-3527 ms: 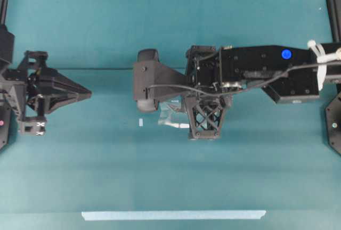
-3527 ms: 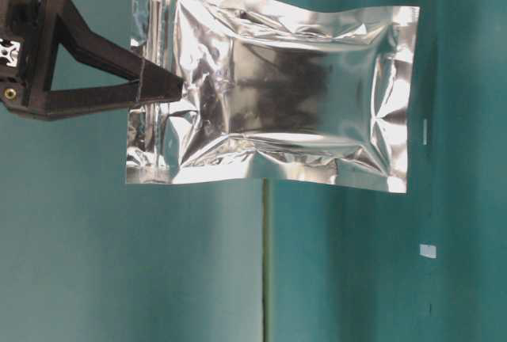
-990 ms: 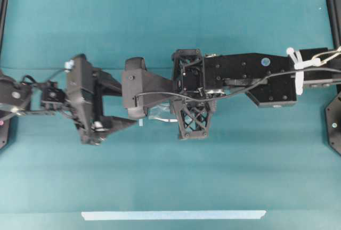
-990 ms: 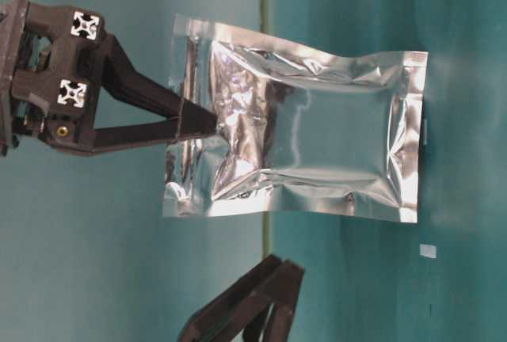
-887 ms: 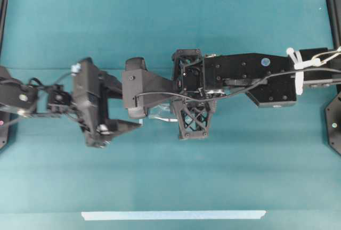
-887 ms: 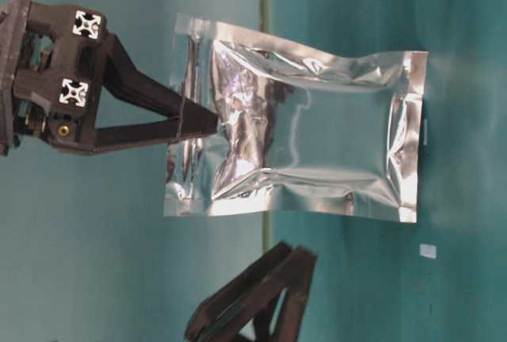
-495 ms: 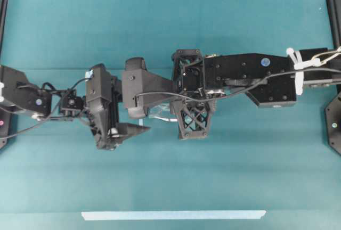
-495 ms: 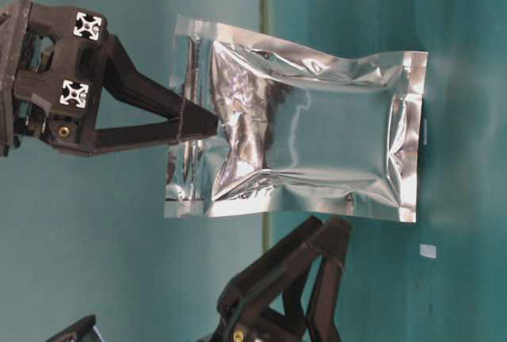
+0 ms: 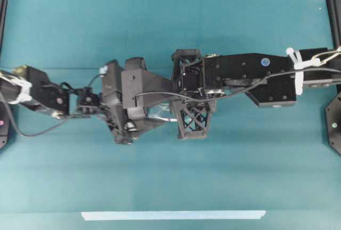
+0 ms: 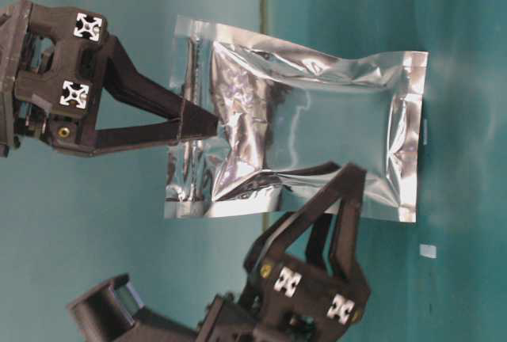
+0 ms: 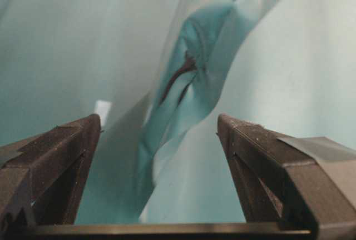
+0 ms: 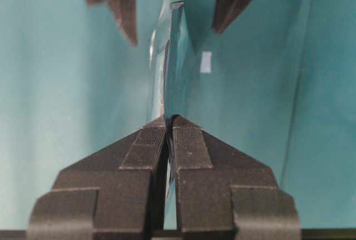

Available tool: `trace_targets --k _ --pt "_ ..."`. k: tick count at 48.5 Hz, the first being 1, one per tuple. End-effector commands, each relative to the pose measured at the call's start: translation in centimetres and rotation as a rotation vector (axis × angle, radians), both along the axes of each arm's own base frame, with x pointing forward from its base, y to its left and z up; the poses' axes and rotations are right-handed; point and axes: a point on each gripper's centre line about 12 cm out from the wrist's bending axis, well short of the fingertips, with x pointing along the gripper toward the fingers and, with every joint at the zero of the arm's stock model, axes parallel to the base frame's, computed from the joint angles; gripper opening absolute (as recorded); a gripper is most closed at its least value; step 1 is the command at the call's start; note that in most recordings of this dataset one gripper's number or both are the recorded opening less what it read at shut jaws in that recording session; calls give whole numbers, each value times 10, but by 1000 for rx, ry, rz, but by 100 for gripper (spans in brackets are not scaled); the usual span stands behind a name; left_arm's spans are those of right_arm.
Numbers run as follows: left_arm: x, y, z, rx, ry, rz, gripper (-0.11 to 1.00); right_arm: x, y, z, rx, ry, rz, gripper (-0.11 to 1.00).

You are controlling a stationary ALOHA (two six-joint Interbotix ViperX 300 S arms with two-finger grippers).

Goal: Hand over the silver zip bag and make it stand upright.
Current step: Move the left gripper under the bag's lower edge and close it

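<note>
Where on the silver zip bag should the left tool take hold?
On the free half of the silver zip bag, opposite the edge the right tool pinches. The left tool is open with a finger on each face; the thin hanging pouch suits that.

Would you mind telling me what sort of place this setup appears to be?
Most likely a robotics lab bench: two black robot arms face each other over a plain teal table with a tape strip, the right gripper pinching a silver zip bag and the left gripper open around it.
</note>
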Motion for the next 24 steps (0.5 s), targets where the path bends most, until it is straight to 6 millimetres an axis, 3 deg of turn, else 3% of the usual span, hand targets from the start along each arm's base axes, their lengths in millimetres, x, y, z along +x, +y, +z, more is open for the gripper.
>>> trace_targets --k 1,24 --pt "11 -3 4 -1 -34 -8 92 0 0 6 -3 -18 7 2" --pt "31 3 -2 -1 -51 4 92 0 -1 5 -3 -16 7 2"
